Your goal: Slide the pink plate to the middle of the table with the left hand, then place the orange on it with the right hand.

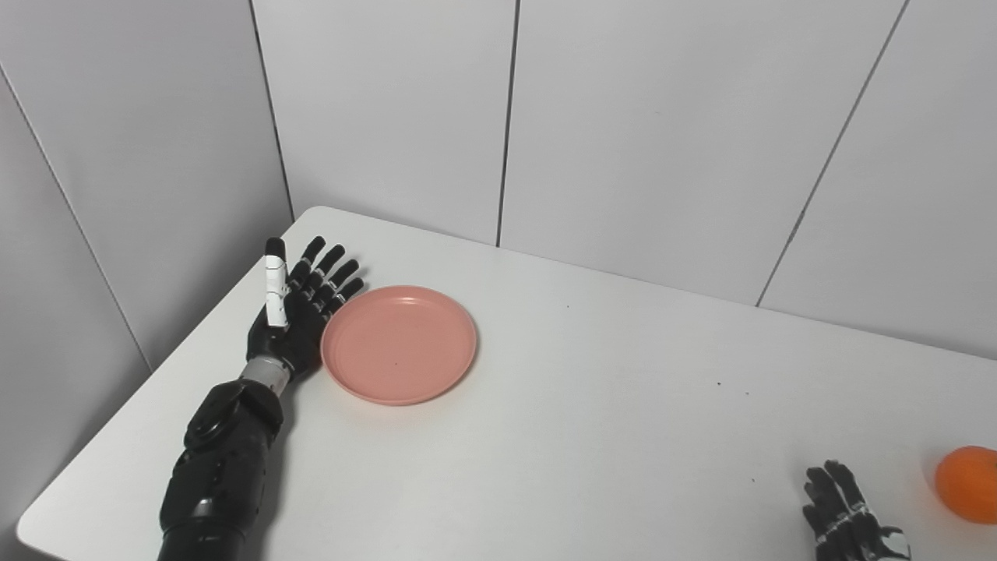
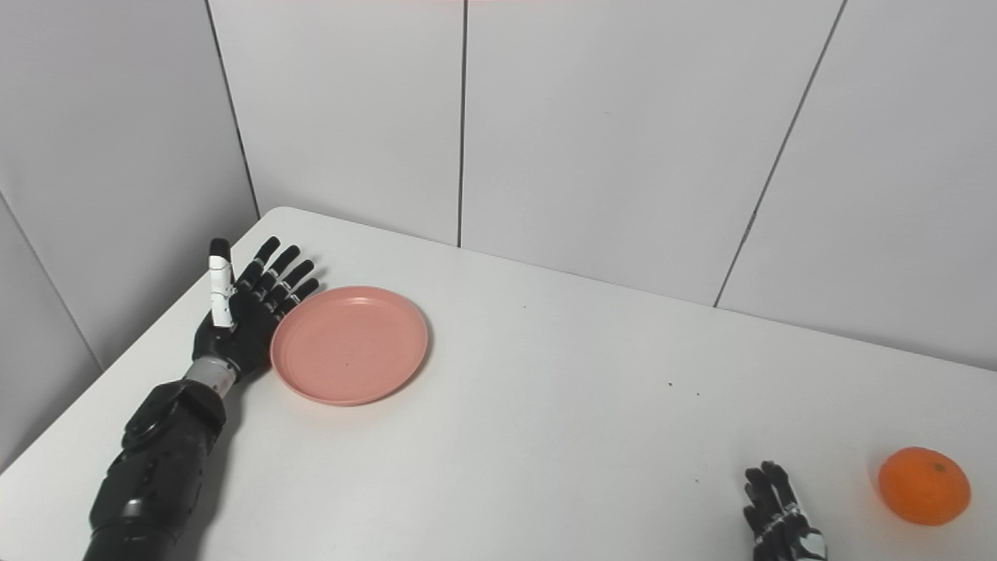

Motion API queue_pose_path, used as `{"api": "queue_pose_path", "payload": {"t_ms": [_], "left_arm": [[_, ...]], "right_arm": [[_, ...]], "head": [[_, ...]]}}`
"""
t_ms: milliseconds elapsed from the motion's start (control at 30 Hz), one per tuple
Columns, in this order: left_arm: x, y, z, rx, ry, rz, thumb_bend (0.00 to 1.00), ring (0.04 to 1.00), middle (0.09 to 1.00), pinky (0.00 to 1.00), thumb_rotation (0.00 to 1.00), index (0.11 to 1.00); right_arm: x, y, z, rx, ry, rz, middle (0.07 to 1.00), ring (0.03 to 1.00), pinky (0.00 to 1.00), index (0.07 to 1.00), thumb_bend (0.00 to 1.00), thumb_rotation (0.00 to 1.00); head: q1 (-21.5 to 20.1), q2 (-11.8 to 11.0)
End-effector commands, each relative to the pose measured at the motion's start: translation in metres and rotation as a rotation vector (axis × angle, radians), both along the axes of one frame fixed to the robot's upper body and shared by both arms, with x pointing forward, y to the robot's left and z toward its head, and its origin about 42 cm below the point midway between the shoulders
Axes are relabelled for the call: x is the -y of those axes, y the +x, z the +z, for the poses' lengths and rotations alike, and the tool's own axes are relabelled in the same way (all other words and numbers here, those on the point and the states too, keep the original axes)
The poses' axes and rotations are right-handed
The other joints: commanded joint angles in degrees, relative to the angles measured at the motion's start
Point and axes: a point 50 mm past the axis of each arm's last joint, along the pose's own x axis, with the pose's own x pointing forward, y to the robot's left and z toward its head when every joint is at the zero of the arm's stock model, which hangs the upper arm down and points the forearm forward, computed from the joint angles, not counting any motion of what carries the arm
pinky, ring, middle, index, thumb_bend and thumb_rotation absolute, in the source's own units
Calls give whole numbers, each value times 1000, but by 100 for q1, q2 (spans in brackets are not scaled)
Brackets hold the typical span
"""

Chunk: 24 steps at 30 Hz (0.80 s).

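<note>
Pink plate [image 1: 399, 344] meets my flat, spread left hand [image 1: 300, 308], edge-on for pushing (right hand [image 2: 775, 518] waits, fingers together).

Test lab or robot cell: bare white rectangular table [image 1: 592, 405] set into a corner of plain grey wall panels [image 1: 662, 132].

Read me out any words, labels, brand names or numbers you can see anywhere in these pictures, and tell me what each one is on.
None can be read.
The pink plate, the orange, the table and the wall panels are all unmarked.
The left hand and right hand show white patches, but no legible letters or numbers.
</note>
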Motion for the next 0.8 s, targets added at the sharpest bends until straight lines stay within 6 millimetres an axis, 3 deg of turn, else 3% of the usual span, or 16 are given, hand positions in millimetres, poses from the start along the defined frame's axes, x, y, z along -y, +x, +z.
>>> {"api": "queue_pose_path", "payload": {"t_ms": [0,367,667,767], "left_arm": [[10,-1,-5,-34,-15,-25,894,901,949,895,841,976],[30,-4,-3,-58,-15,-60,910,890,941,845,836,955],[37,-6,-6,-79,-17,-73,946,890,917,850,815,947],[39,-8,-8,-81,-25,-87,917,900,927,868,821,956]], "right_arm": [[-9,-23,-31,-141,48,-3,903,951,1000,899,863,1000],[-11,-23,-30,-135,37,1,905,952,1000,901,863,1000],[-15,-23,-29,-130,37,0,892,931,1000,892,867,1000],[-16,-24,-29,-129,37,5,893,937,1000,894,861,1000]], "head": [[-6,11],[-83,70],[-238,119],[-321,143]]}}
